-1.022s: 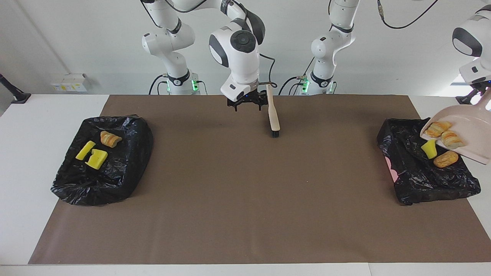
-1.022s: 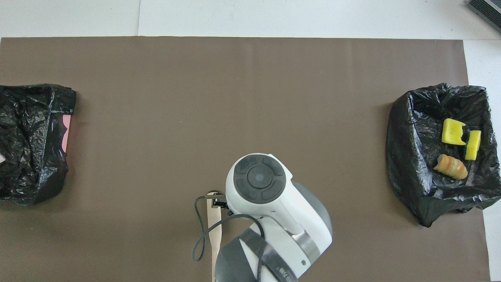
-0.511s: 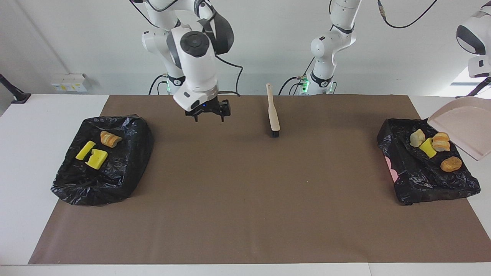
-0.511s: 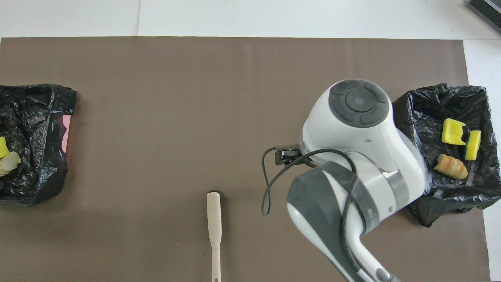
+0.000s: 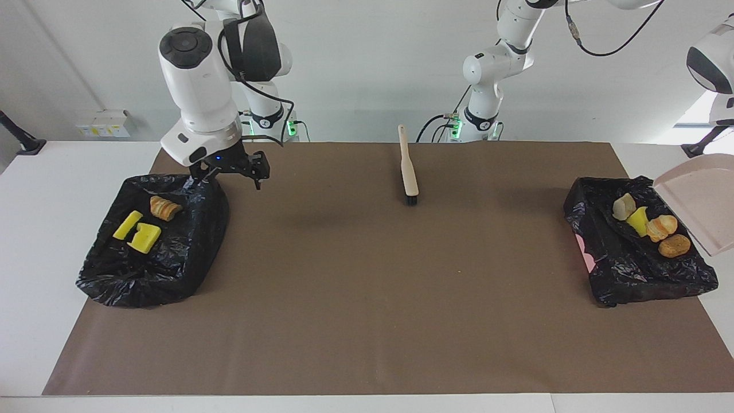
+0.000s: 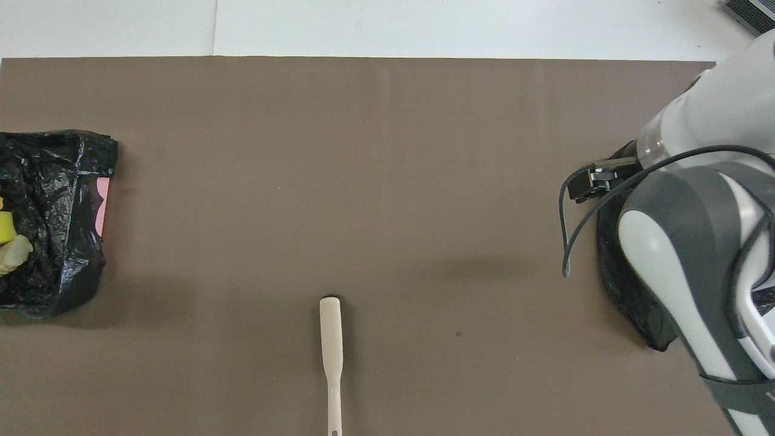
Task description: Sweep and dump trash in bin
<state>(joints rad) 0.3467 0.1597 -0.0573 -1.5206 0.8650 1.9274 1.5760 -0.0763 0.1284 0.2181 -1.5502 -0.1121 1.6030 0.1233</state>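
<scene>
Tilting over the bin (image 5: 639,258) at the left arm's end of the counter (image 5: 367,321), the pale pink dustpan (image 5: 702,198) hangs mouth-down so that whatever it carried would slide into the black liner. It now looks emptied: four pieces of trash (image 5: 648,223), one yellow chunk among bread-like lumps, lie in that bin. The left pincer is past the edge of both views; I take it to be clamped narrow on the dustpan's handle, since the pan hangs in the air, though the grip itself cannot be seen.

Three more pieces (image 5: 146,223) sit in the other bin (image 5: 155,241) at the right arm's end, two yellow and one bread-like. The right pincer (image 5: 232,172) hovers over the edge of that bin on the robots' side, its fingers spread wide and holding nothing.

The brush (image 5: 408,172) lies flat on the brown mat (image 5: 367,275) near the robots, handle toward them, apart from both arms, set down because no trash remains on the mat to sweep. By that reckoning the job looks essentially done.
</scene>
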